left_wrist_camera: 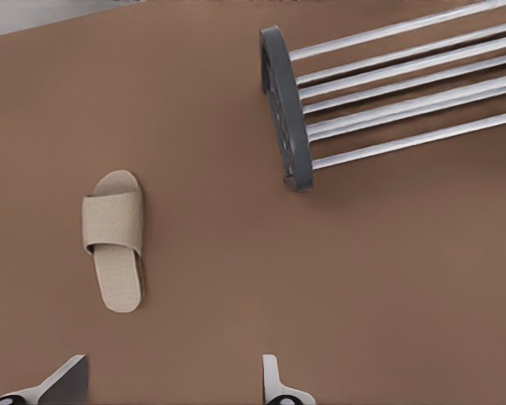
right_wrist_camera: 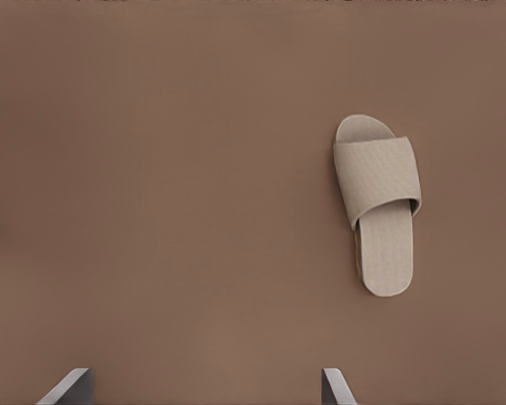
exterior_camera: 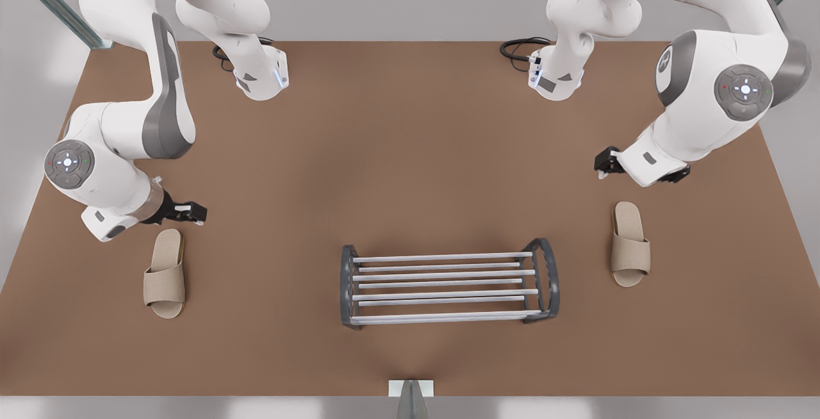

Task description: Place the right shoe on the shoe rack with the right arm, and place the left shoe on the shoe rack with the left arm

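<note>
Front view, shoe rack (exterior_camera: 448, 283) between slippers

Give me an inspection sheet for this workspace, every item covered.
Surface: brown table, flat and unmarked.
Job's things: rack stands mid-table near the front view's bottom edge, with no shoe on it. The left shoe lies flat on the front view's right of the rack, the right shoe flat on its left. Both are apart from the rack.
Clutter: nothing seen.
Grippers: the left gripper is open, near the left shoe's heel and not touching it. The right gripper is open, just beyond the right shoe's heel.
Cables: black loops lie by both arm bases, away from the shoes.
Surroundings: grey background, metal struts at the corners.
</note>
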You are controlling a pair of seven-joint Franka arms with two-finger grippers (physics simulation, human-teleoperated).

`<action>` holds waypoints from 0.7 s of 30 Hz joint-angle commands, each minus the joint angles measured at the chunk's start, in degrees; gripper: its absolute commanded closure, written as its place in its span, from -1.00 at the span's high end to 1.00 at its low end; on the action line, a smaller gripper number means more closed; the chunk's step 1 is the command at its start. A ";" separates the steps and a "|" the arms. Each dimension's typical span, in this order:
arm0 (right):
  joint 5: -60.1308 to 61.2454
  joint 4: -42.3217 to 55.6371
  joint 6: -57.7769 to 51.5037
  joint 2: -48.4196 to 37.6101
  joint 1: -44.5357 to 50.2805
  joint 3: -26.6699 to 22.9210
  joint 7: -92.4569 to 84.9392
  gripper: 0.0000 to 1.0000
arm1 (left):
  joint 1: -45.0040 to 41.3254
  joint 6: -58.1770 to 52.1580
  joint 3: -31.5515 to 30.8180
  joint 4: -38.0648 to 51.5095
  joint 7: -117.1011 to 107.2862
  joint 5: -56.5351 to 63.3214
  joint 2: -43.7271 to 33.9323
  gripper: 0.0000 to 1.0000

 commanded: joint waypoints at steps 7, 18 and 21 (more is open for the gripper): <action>-2.08 -1.75 0.85 2.30 0.30 -0.06 -0.19 1.00 | -17.57 -7.45 0.02 -2.43 -44.51 19.04 1.10 1.00; -84.66 -34.07 -9.79 67.33 -75.12 99.60 -10.21 1.00 | -28.22 40.68 10.47 -42.68 -118.52 44.97 -2.33 1.00; -122.98 -48.85 -0.12 67.87 -74.94 95.84 -14.43 1.00 | -28.22 60.31 15.04 -48.58 -126.61 46.46 -1.36 1.00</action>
